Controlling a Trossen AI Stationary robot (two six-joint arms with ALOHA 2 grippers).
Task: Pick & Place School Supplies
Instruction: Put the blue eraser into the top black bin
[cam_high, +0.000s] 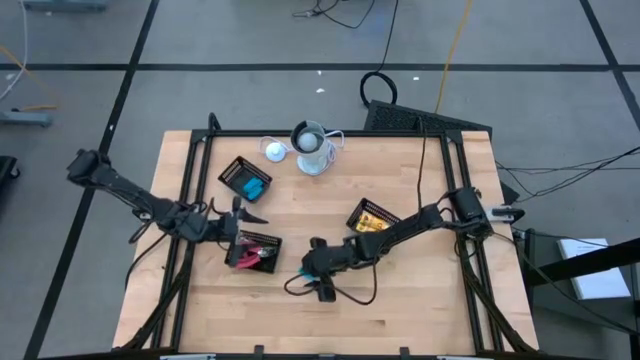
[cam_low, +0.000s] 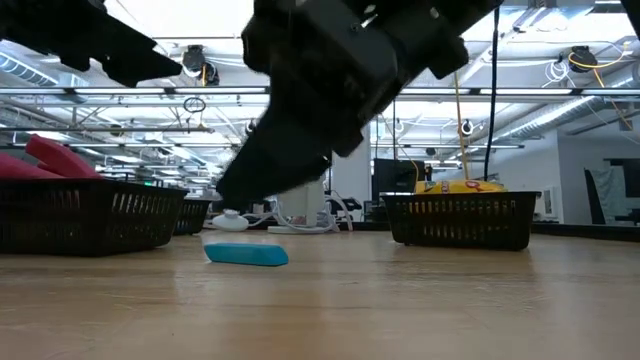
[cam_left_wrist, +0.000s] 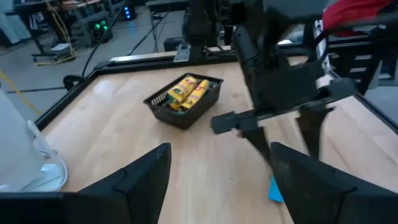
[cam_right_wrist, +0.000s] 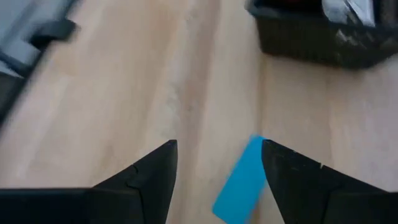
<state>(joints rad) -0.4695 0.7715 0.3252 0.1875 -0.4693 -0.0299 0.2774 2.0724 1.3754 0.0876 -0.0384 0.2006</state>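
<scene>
A light-blue block (cam_low: 247, 254) lies flat on the wood table, in front of the middle in the high view (cam_high: 305, 272). My right gripper (cam_right_wrist: 217, 180) hovers open just above it. The block (cam_right_wrist: 241, 183) shows between the fingers, close to one of them and apart from both. My left gripper (cam_left_wrist: 221, 180) is open and holds nothing. It is left of centre (cam_high: 237, 215), beside the mesh basket with the red-handled tools (cam_high: 256, 250). Yellow pieces (cam_left_wrist: 186, 90) lie in another basket (cam_high: 372, 218), and a blue block (cam_high: 254, 187) lies in a third.
Three black mesh baskets stand around the table's middle. A white-grey cup with a cable (cam_high: 312, 150) and a small white round piece (cam_high: 274, 150) sit near the far edge. A black frame (cam_high: 190, 170) runs along the table's sides. Bare wood lies toward the near edge (cam_high: 400, 320).
</scene>
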